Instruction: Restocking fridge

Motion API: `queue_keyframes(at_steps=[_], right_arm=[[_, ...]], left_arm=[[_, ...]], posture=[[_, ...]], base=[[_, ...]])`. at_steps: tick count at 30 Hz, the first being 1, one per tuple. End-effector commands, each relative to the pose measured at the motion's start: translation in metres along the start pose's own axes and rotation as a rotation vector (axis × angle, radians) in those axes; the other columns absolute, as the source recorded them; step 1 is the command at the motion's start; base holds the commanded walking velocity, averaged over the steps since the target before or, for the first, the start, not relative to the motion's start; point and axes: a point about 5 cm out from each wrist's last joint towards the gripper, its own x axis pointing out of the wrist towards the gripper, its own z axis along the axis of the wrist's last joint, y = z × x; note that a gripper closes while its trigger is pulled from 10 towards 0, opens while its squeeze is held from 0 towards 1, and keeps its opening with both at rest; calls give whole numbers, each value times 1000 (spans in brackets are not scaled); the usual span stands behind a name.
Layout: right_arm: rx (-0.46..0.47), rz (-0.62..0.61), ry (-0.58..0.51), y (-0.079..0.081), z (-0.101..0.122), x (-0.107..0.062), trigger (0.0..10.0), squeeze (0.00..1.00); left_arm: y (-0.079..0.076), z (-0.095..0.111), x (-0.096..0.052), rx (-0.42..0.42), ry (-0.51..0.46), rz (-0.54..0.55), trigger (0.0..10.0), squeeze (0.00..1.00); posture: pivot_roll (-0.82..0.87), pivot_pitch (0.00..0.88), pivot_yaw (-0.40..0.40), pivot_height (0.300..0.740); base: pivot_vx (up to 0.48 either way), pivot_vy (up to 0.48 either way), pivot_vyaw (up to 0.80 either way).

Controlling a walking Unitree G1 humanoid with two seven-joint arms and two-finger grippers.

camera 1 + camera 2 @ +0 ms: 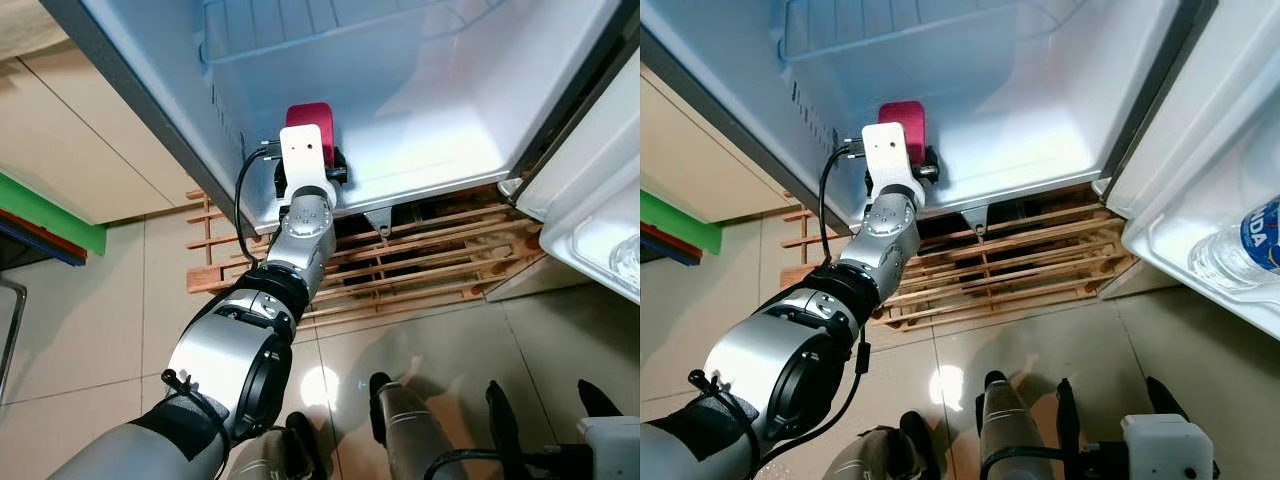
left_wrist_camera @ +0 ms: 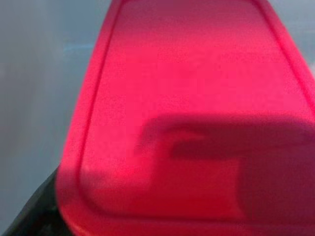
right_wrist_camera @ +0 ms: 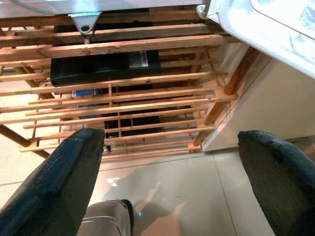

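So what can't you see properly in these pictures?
- Left gripper: in the head views its white wrist block hides the jaws, so how they stand on the red container is unclear.
- Red container: the left wrist view is blurred and shows just its lid; the contents stay unseen.
- Water bottle in the fridge door: cut off by the right eye view's edge.
- Black box: partly hidden by the wooden pallet slats in the right wrist view.
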Motion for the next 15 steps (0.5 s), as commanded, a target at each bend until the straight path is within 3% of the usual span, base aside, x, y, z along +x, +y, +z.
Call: queue_keyframes(at_steps=[1,11,15], right_arm=[[-10,3,16,-1,-1,0,10000,47],[-25,28,-9,-3,-4,14,10000,43],[-35,66,-21,-4,-5,20,10000,43]], left_arm=[[-17,-4,-6,-39,35,-3,10000,1000],[-29,-2,-10,-70,27,-38,10000,1000],[-29,-5,-10,-33,34,-62,10000,1000]], posture=[[-476,310,142,740],[-443,269,131,740],[-423,237,125,740]], base=[[0,0,0],[0,0,0],[0,0,0]])
